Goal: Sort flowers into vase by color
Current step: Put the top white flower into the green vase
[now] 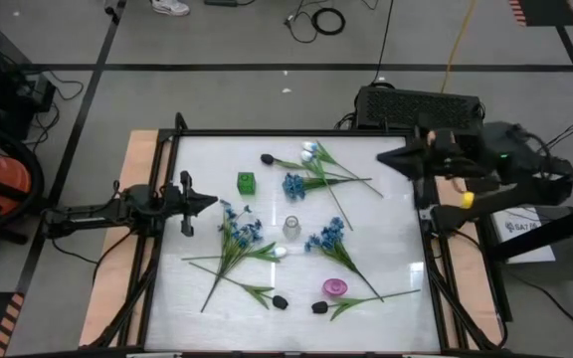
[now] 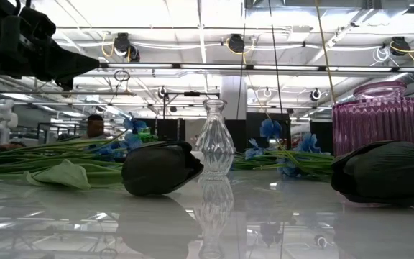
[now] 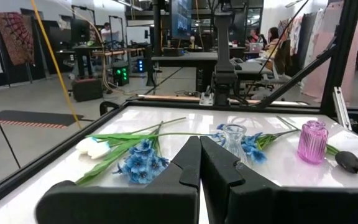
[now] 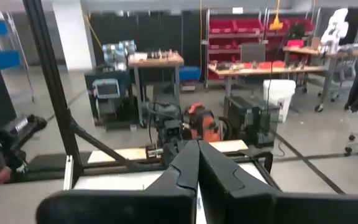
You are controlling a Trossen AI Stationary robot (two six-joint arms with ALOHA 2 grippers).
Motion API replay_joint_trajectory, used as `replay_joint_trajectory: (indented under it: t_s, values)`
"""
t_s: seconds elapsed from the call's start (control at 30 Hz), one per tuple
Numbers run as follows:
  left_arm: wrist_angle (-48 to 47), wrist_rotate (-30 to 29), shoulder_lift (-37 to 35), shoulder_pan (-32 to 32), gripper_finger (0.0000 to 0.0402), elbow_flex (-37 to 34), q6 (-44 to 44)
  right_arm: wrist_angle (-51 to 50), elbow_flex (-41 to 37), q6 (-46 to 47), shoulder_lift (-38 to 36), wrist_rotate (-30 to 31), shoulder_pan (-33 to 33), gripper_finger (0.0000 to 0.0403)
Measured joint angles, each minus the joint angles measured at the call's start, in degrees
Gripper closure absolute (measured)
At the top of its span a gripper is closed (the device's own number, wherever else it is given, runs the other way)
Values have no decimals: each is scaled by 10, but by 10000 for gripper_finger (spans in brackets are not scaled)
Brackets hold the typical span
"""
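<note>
Overhead arrangement, left to right. The left gripper (image 1: 210,202) hangs over the table's (image 1: 396,308) left edge, its fingers pressed together and holding nothing. Just beside it lies a bunch of blue flowers (image 1: 237,227) whose green stems fan toward the near-left corner, with a white tulip (image 1: 280,253) at their right side and a black bud (image 1: 280,301) at the end of one stem near the front edge. A green vase (image 1: 246,182) stands behind this bunch. Near the table's middle stands a clear glass vase (image 1: 291,228), empty as far as can be seen. Behind it lie another black bud (image 1: 266,158), a blue spray (image 1: 294,185) and two white tulips (image 1: 310,150), their stems crossing. Right of the clear vase lies a further blue spray (image 1: 327,237); in front of that stands a pink vase (image 1: 334,288), with a third black bud (image 1: 318,307) just beside it. The right gripper (image 1: 384,157) is poised over the far-right corner, fingers likewise closed and empty. All flowers lie on the table; none stands in a vase.
</note>
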Motion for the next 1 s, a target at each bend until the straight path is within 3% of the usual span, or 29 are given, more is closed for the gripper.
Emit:
replay_joint_trajectory:
  t_s: [0.3,0.53,0.73,1.0]
  values:
    - [8,-28,0,0,395,0,-2,-15,-50,25,77,1,0,403]
    - [5,-24,0,0,395,0,-34,93,-200,66,76,16,-8,403]
    - [3,-1,1,0,395,7,-133,161,-305,105,76,12,-8,403]
    - [-31,25,57,0,395,147,-133,172,-344,123,90,12,-8,403]
